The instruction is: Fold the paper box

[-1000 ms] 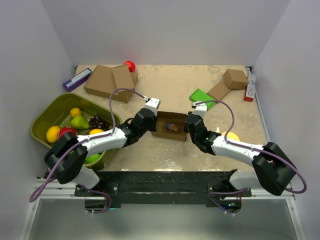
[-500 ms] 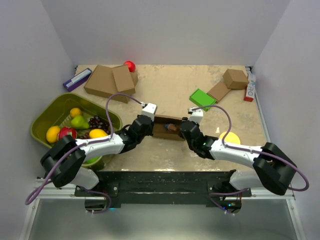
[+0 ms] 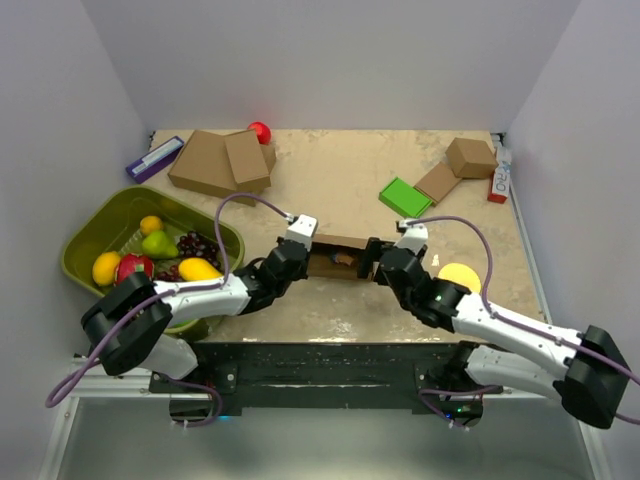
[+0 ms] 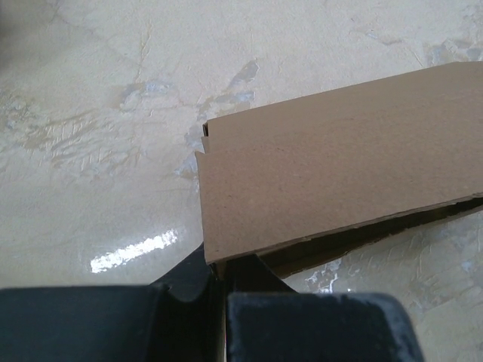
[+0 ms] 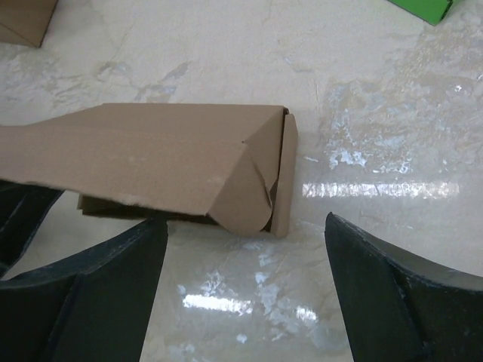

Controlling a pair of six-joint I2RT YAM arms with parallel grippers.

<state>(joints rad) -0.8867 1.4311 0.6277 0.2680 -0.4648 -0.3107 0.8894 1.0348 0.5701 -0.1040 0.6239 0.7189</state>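
Observation:
The paper box (image 3: 338, 258), a thin brown cardboard mailer, lies mid-table between both arms with its lid partly raised. My left gripper (image 3: 301, 254) is shut on the box's left end; in the left wrist view its jaws (image 4: 219, 283) pinch the near corner of the cardboard panel (image 4: 339, 166). My right gripper (image 3: 377, 259) stands open just off the box's right end. In the right wrist view both fingers (image 5: 98, 286) spread wide, nothing sits between them, and the box (image 5: 173, 162) with its rounded side tab lies just ahead of the gripper (image 5: 246, 235).
A green bin (image 3: 100, 225) of fruit sits at the left. Stacked brown boxes (image 3: 215, 160), a red ball (image 3: 259, 131) and a purple item (image 3: 153, 158) lie at the back left. A green block (image 3: 404, 196), small brown box (image 3: 470, 157) and yellow disc (image 3: 460, 276) are on the right.
My right gripper has opened, let go of the box's right end and drawn back a little to the right. The left gripper stays shut on the box, which sits slightly nearer.

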